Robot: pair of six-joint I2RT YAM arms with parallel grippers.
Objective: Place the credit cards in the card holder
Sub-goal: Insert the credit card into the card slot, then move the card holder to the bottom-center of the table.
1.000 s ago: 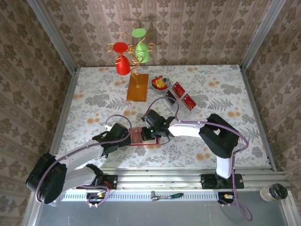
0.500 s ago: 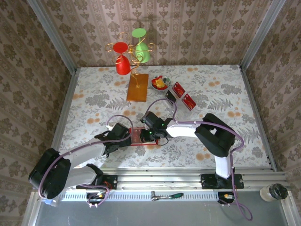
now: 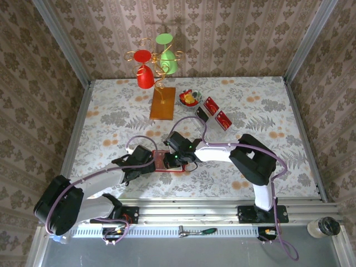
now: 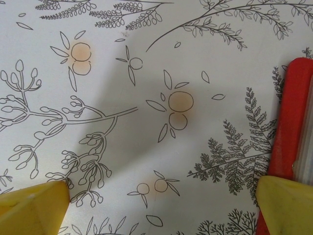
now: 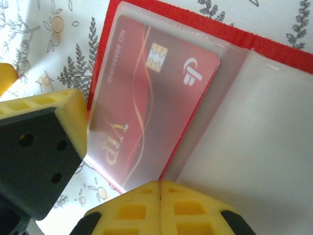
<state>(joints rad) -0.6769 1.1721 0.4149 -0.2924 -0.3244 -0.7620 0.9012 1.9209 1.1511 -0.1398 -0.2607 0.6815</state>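
Right pincer (image 5: 160,193): yellow fingers pressed together with nothing visible between them, low over the open holder.
Left pincer (image 4: 159,203): spread wide. One yellow finger sits at the holder's red outer edge, and the other is over the flowered tablecloth.
Clear plastic tray (image 3: 201,113): at the far side of the table, well apart from both pincers.
Flat glossy red folding card holder (image 5: 264,147): lies open between the two pincers, pale inside facing up.
Small flat red credit card with gold VIP lettering (image 5: 146,98): under the holder's clear sleeve, chip end deepest.
Red cards in the tray: two show, (image 3: 210,105) and (image 3: 223,120).
Done: one card looks seated in the sleeve. Its near end is hidden by the right pincer, so I cannot tell whether it is fully home.
Left to do: by my reading, at least the two tray cards.
Card to right pincer: the fingertips are at the card's near end, touching or just above it.
Card to left pincer: just beside it, inside the edge that pincer steadies.
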